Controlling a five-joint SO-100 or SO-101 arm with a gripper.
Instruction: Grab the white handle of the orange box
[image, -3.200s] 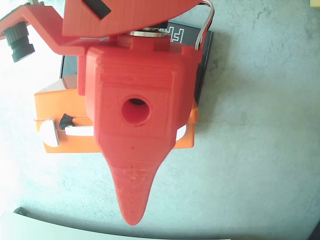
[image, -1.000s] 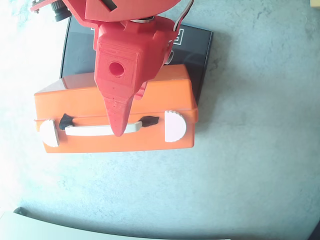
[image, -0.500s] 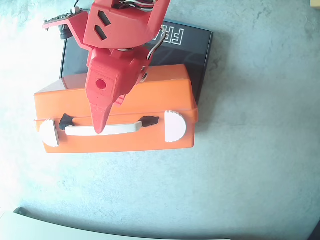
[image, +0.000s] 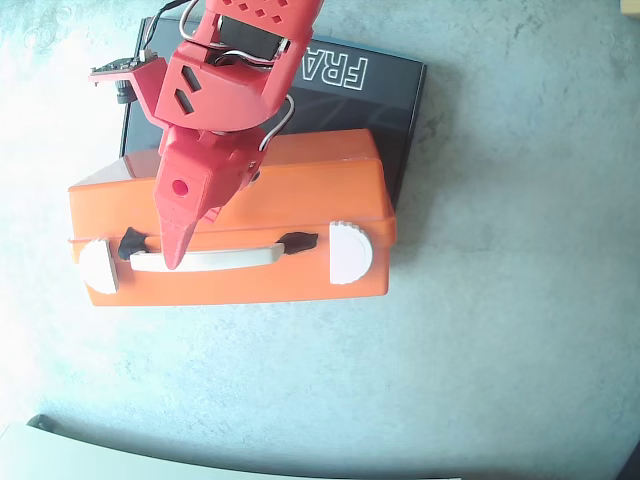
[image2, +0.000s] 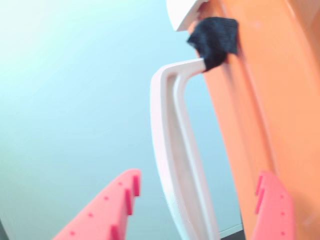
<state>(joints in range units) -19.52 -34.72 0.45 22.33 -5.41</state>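
Your red printed gripper (image2: 200, 200) is spread astride the slim white plastic handle (image2: 175, 150), grey bench (image2: 75, 100) clear beyond the bright orange plastic box (image2: 270, 100).

Between the spread red toothed fingers (image2: 107, 212) of the claw (image2: 197, 202) runs the slim white plastic handle (image2: 172, 150), its black pivot (image2: 215, 40) ahead, the bright orange plastic box (image2: 270, 100) against the right finger.

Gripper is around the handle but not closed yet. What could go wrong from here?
1. In the wrist view, one finger sits tight against the orange box; closing may scrape or shove it.
2. The gripper straddles the white handle near its left end in the overhead view, so a lift could tilt the box.
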